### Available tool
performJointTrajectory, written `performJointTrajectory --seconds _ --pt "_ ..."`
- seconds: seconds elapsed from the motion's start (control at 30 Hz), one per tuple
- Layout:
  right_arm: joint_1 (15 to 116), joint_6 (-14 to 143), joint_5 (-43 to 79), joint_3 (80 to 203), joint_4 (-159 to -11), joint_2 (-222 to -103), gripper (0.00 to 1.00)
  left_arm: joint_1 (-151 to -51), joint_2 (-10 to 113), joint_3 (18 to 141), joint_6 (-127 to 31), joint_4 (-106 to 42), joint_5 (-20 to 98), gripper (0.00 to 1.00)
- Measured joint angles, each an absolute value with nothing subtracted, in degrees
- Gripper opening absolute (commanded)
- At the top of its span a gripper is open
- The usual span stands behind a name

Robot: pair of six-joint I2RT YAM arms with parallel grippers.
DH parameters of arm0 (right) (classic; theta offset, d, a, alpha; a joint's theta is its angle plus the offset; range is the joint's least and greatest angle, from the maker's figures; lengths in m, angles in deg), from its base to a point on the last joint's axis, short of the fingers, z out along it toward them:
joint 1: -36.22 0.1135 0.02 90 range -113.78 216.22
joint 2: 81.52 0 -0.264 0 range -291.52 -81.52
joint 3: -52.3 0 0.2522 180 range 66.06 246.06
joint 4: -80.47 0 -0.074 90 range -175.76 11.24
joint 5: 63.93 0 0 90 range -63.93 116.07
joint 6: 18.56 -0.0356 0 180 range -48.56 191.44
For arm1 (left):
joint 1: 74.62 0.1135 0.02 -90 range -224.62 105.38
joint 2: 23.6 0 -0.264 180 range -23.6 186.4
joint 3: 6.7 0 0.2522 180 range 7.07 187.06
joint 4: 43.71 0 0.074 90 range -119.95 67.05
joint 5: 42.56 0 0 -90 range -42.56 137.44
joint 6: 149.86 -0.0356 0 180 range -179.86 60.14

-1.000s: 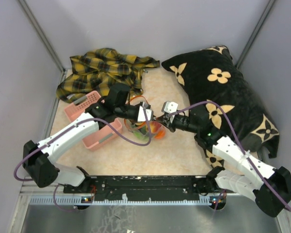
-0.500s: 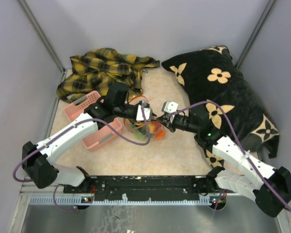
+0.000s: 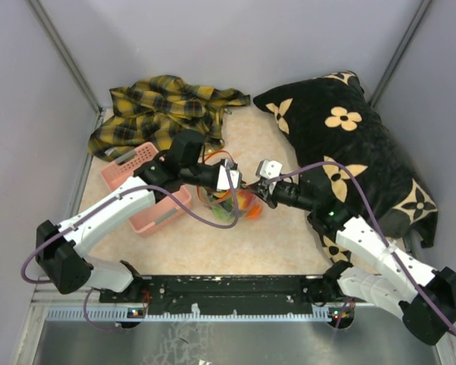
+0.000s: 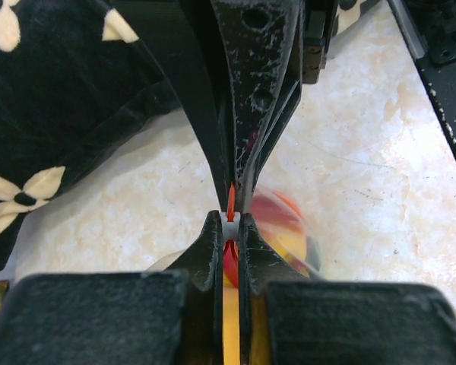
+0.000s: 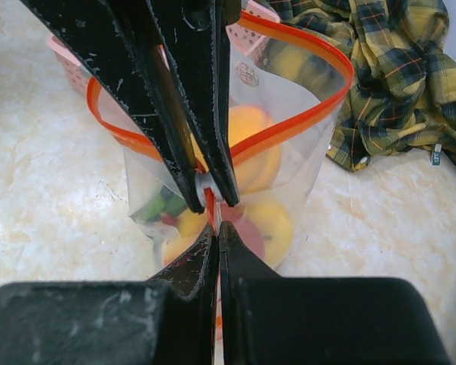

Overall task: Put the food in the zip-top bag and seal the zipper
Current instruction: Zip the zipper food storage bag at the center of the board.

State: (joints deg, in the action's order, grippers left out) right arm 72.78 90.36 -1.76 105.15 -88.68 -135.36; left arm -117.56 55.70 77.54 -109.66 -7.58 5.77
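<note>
Looks like a robot test cell in a lab, not a home. Shut in around the marble-patterned surface (image 3: 213, 243) by plain grey panels (image 3: 213, 46) and metal struts (image 3: 64, 65). Has a black rail (image 3: 235, 287) at the surface's near edge, two robot arms (image 3: 110, 213) bolted on. Holds loose props on the surface's far half: plaid shirt (image 3: 159, 106), flowered cushion (image 3: 349, 144).

Bare surface (image 3: 235, 247) open before zip-top bag (image 3: 226, 204), pink basket (image 3: 166, 215) crowding left, plaid shirt (image 3: 163, 106) behind, black pillow (image 3: 349, 137) walling right
</note>
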Motion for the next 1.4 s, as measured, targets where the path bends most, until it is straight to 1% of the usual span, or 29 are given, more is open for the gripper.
performJointTrajectory --seconds 0.37,0.4,0.47,0.5,0.53,0.57,0.67,0.73,0.8,0.93,0.97,1.0,1.07,1.1,1.4 --pt "72.8 90.9 -0.7 105.1 -87.9 -133.6 0.01 -116.0 52.9 77.5 -110.4 -3.9 13.4 0.0" --pt "72.8 90.9 -0.7 105.1 -87.9 -133.5 0.07 -115.9 52.8 77.5 -110.5 -3.7 13.5 0.0" --pt "72.8 90.9 -1.0 105.1 -88.0 -133.5 0.26 -115.9 52.6 77.5 -110.6 -3.3 13.2 0.0" --pt "72.8 90.7 -1.2 105.1 -87.9 -133.5 0.34 -115.8 52.5 77.5 -110.7 -3.0 13.2 0.0" --pt "72.8 90.6 -1.6 105.2 -87.9 -133.5 0.39 -115.7 52.6 77.5 -110.7 -2.7 12.9 0.0" --pt "72.7 90.8 -2.3 105.5 -87.8 -133.8 0.41 -115.7 52.6 77.5 -110.7 -2.5 12.8 0.0" --pt "72.7 90.8 -3.7 106.7 -87.5 -134.9 0.44 -115.7 52.6 77.6 -110.7 -1.9 12.1 0.0" --pt "72.7 90.8 -4.5 108.1 -87.4 -135.8 0.43 -115.7 52.6 77.7 -110.7 -1.4 11.6 0.0" --pt "72.7 90.9 -5.3 109.2 -87.4 -136.8 0.41 -115.8 52.6 77.7 -110.7 -1.2 11.0 0.0" --pt "72.7 90.9 -6.9 111.2 -87.3 -139.5 0.29 -116.1 52.6 77.8 -110.6 -0.8 10.2 0.0" --pt "72.7 91.0 -7.2 111.6 -87.1 -140.2 0.25 -116.1 52.6 77.9 -110.5 -0.7 10.1 0.0" --pt "72.7 90.9 -7.6 112.1 -86.6 -141.1 0.19 -116.3 52.6 78.0 -110.4 -0.6 10.0 0.0" --pt "72.7 91.1 -8.1 113.1 -85.7 -142.5 0.02 -116.4 52.6 78.4 -110.4 -0.5 10.1 0.0" --pt "72.7 91.1 -8.3 113.7 -85.2 -143.1 0.0 -116.4 52.6 78.4 -110.3 -0.5 10.2 0.0" --pt "72.9 90.8 -3.5 114.2 -81.8 -140.4 0.0 -116.9 51.9 78.3 -110.1 -1.7 12.8 0.0"
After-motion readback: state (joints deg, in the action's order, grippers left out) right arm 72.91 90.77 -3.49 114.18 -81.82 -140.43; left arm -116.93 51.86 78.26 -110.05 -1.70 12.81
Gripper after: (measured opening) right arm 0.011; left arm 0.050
